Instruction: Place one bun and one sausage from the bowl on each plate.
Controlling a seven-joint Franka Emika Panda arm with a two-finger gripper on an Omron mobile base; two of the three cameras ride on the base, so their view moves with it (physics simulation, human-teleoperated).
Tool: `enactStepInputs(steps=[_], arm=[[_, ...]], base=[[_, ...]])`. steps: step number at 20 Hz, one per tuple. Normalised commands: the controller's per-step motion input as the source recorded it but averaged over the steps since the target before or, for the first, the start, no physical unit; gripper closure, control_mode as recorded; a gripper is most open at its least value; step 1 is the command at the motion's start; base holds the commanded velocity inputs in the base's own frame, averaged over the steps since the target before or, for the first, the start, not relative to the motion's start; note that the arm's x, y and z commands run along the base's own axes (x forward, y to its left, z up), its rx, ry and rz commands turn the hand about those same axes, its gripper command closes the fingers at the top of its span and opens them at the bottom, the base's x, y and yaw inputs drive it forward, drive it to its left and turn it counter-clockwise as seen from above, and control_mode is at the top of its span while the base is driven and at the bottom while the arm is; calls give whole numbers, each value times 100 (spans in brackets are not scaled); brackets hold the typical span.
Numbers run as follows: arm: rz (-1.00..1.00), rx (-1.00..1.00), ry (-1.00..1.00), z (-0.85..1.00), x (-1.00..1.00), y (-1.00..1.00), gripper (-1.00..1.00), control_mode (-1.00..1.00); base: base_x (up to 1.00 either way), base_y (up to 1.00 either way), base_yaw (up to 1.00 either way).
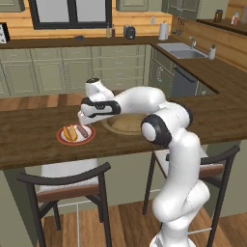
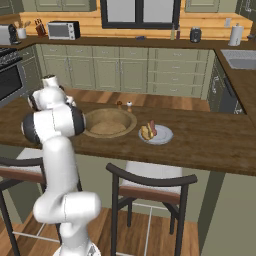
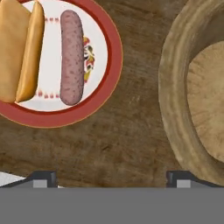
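I am viewing the red-rimmed plate (image 3: 111,65), carrying a bun (image 3: 19,48) and a sausage (image 3: 71,57) side by side, lying left of the wooden bowl (image 3: 175,109) on the table (image 3: 122,144). The grey plate (image 2: 164,137), also carrying both, is sitting right of the bowl. My tool (image 3: 111,179) is hovering with fingers apart, gripping nothing, between red-rimmed plate and bowl.

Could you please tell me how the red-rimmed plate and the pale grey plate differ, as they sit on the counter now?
The red-rimmed plate has a red rim around a cream centre with a small pattern; the grey plate is plain and pale all over. The red-rimmed plate lies on the side of the bowl by the robot's arm, the grey plate on the opposite side. Shared: both are small, round and flat, and each carries a bun and a sausage.
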Motion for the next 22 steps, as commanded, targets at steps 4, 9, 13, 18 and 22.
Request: enactStepInputs(steps=[4,9,13,18,22], arm=[[7,28,-22,1,-49,-53,-100,-100],[10,21,-19,44,-24,-18,-100,-100],[2,4,2,89,4,3,-100,-100],[0,0,5,79,1,0,-100,-100],[0,0,-3,20,-25,-2,-100,-100]], base=[[0,0,0],[0,0,0],[0,0,0],[0,0,0],[0,0,0]])
